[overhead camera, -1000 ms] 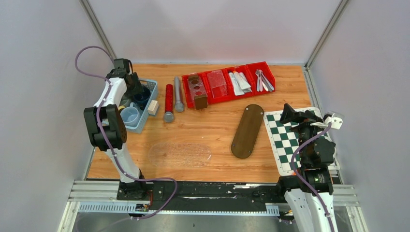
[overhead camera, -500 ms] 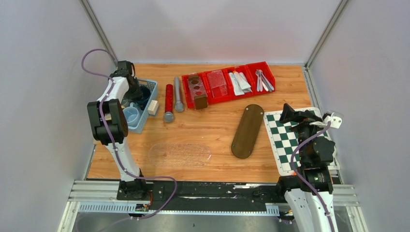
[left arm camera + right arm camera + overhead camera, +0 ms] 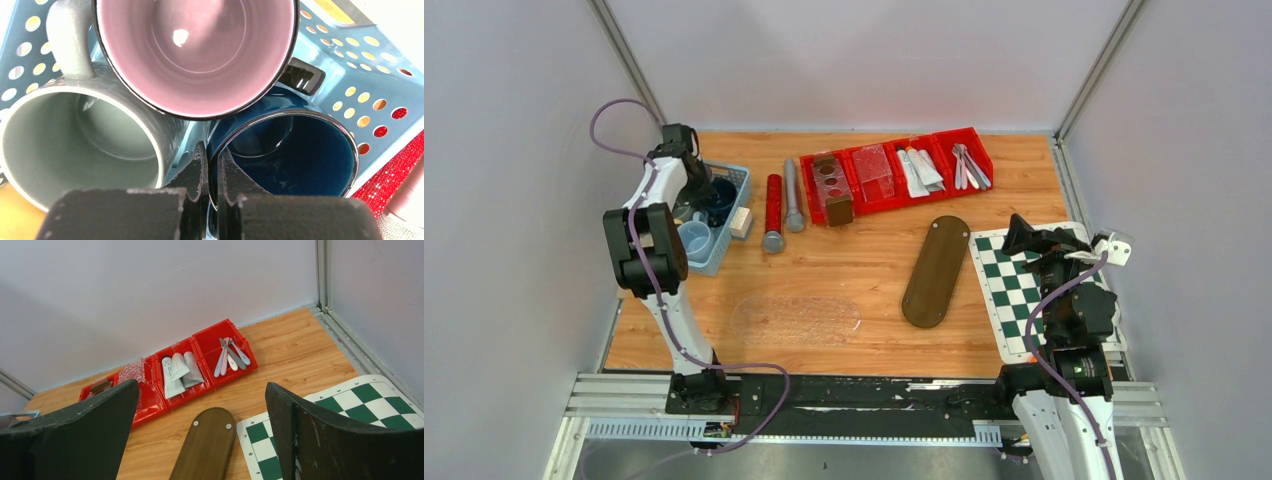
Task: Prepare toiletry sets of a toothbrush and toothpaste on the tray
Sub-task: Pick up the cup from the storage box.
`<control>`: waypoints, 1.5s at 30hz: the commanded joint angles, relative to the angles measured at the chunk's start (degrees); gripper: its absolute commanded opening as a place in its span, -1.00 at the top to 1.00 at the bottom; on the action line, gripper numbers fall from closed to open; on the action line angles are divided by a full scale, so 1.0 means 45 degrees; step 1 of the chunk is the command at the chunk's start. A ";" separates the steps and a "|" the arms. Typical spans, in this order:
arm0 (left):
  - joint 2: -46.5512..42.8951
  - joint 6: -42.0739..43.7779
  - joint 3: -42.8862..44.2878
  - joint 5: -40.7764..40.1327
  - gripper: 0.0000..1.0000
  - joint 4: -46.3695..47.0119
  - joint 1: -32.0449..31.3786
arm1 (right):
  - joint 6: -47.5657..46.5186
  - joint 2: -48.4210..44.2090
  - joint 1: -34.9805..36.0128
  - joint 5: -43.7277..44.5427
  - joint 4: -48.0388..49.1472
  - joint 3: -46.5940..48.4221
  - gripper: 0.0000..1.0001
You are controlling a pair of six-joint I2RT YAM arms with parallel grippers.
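Observation:
Several toothbrushes [image 3: 969, 165] [image 3: 230, 351] lie in the rightmost red bin, and the toothpaste tubes [image 3: 921, 170] [image 3: 179, 371] in the bin beside it. The brown oval tray [image 3: 936, 270] [image 3: 205, 450] lies on the table, with nothing on it. My left gripper [image 3: 702, 187] [image 3: 211, 152] is down in the blue basket [image 3: 736, 180], shut on the rim of a dark blue mug [image 3: 295, 150], one finger inside it and one outside. Over the chessboard's far corner my right gripper [image 3: 1024, 235] [image 3: 201, 390] stands open and holds nothing.
A pink-lined mug [image 3: 195, 50] and a grey mug [image 3: 75, 135] crowd the basket [image 3: 370, 75]. A red cylinder [image 3: 773, 205] and a grey cylinder [image 3: 793, 195] lie right of it. A clear oval tray [image 3: 794, 320] lies near the front. The chessboard [image 3: 1004, 290] is at the right.
My left gripper's fingers have closed onto the blue mug's rim, and the left arm has shifted slightly in the basket. The right arm has not moved.

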 commanded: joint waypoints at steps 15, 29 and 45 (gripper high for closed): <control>-0.4543 0.0642 -0.0306 0.1523 1.00 -0.0763 -0.0080 | 0.0162 -0.0418 0.0105 -0.0156 0.0349 -0.0076 -1.00; -0.8569 -0.0667 -0.3349 0.1180 1.00 -0.1680 -0.1759 | 0.0193 -0.0621 0.0102 -0.0254 0.0379 -0.0096 -1.00; -1.2243 -0.2658 -0.7749 -0.0255 1.00 -0.3338 -0.3385 | 0.0232 -0.0615 0.0242 -0.0388 0.0494 -0.0170 -1.00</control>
